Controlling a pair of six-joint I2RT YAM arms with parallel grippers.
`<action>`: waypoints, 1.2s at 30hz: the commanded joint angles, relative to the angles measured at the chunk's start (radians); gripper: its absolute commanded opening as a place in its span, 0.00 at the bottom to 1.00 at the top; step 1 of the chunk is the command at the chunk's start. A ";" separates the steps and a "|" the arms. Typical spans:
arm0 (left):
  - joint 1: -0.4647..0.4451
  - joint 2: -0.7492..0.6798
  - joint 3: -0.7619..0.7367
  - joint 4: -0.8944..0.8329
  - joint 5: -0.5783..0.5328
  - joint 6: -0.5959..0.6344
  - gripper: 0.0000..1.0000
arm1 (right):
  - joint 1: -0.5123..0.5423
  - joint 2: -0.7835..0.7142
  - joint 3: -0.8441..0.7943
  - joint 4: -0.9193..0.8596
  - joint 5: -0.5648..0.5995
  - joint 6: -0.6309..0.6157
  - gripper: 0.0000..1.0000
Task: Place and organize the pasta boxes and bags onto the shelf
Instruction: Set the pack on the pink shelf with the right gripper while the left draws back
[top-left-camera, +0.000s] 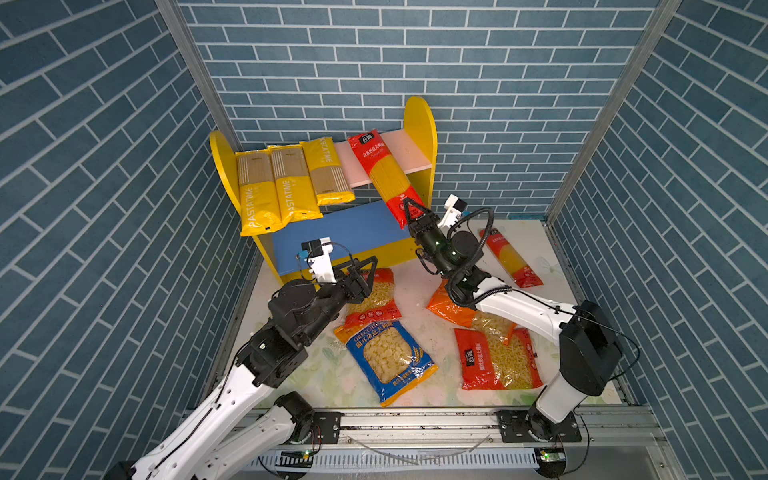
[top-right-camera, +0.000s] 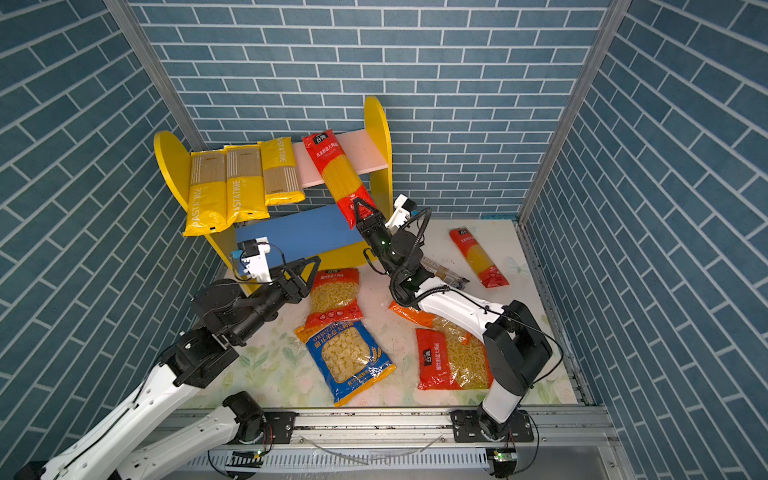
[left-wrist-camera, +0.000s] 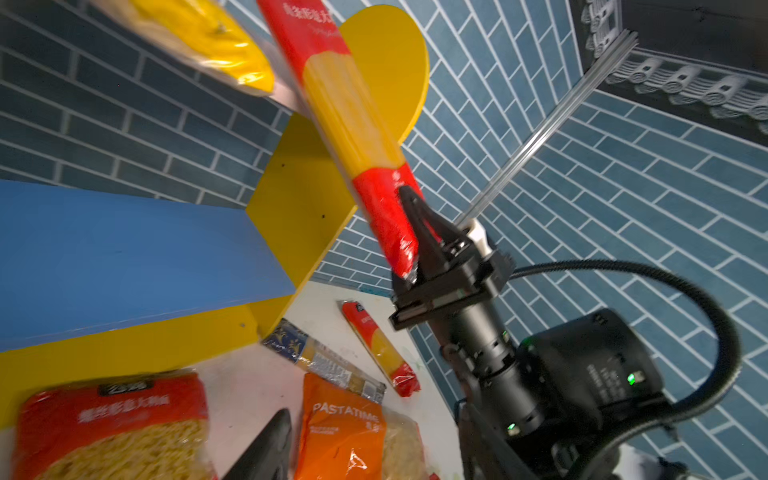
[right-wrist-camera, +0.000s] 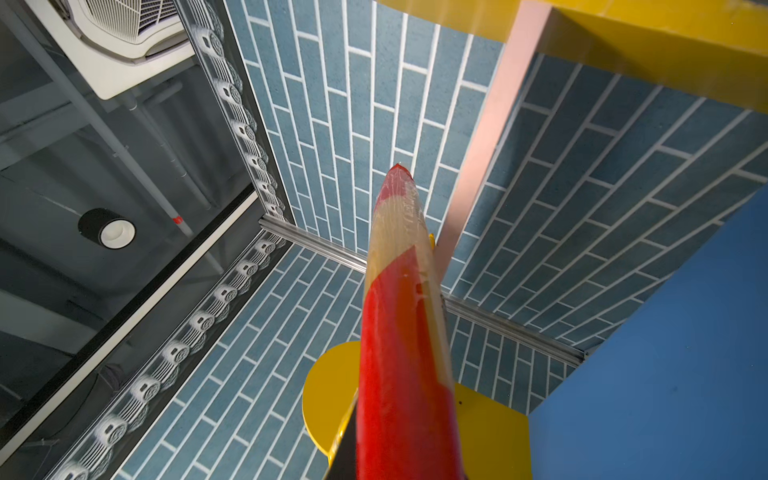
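Right claw (top-left-camera: 415, 208) is clamping the low end of a red spaghetti pack (top-left-camera: 384, 174). The pack is leaning tilted, with its top end lying on the pink board (top-left-camera: 409, 156) of the shelf (top-left-camera: 419, 120) and its bottom hanging in front of the blue board (top-left-camera: 340, 232). Three yellow packs (top-left-camera: 291, 178) are sitting side by side on the pink board, poking out over its front edge.

Left claw (top-left-camera: 371, 274) is hovering with jaws apart, gripping nothing, high above a red bag (top-left-camera: 376, 299) on the desk (top-left-camera: 409, 286). A blue bag (top-left-camera: 386, 357), orange bag (top-left-camera: 440, 308), second red bag (top-left-camera: 473, 365) and second red spaghetti pack (top-left-camera: 509, 257) are lying on the desk too.

My left end effector (top-left-camera: 371, 274) hovers high with jaws apart; my right end effector (top-left-camera: 416, 210) reaches upward, clamped tight.
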 joint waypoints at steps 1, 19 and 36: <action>-0.003 -0.068 -0.055 -0.172 -0.086 0.031 0.64 | 0.024 0.019 0.182 -0.007 0.036 0.028 0.00; -0.003 -0.234 -0.160 -0.290 -0.112 -0.057 0.63 | 0.110 0.401 0.864 -0.403 0.163 0.043 0.32; -0.003 -0.229 -0.222 -0.253 -0.090 -0.078 0.63 | 0.097 0.333 0.697 -0.359 0.083 0.017 0.28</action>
